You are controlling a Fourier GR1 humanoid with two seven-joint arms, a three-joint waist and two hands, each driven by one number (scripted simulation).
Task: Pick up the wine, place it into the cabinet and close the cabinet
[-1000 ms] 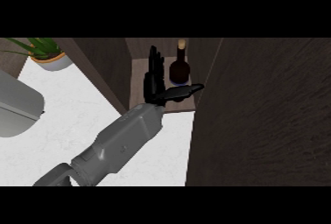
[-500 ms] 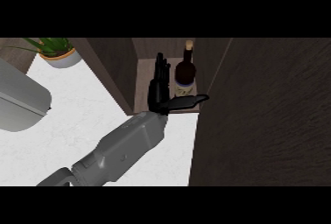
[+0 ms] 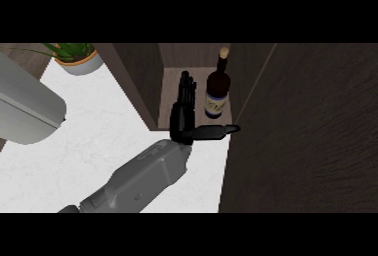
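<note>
Standing upright inside the dark brown wooden cabinet [image 3: 140,85], the dark glass wine bottle with a pale label [image 3: 216,95] sits near the front edge of the cabinet floor, so I judge the placing step done and the closing step not yet begun. I read the bottle as rigid, fairly heavy, smooth, breakable and bottom-heavy. If I had to move it, I would wrap it around the wide labelled body, not the thin neck. The robot's black left hand [image 3: 181,117] is just to the left of it, fingers straight and pointing into the cabinet, thumb stretched across in front of the bottle's base. It holds nothing, and I cannot tell whether the thumb touches glass. To the right hangs the broad dark door panel [image 3: 310,140]. Further out lie the white speckled counter [image 3: 81,150], a green plant in a pale pot [image 3: 76,57] and a large rounded grey object [image 3: 26,110].
</note>
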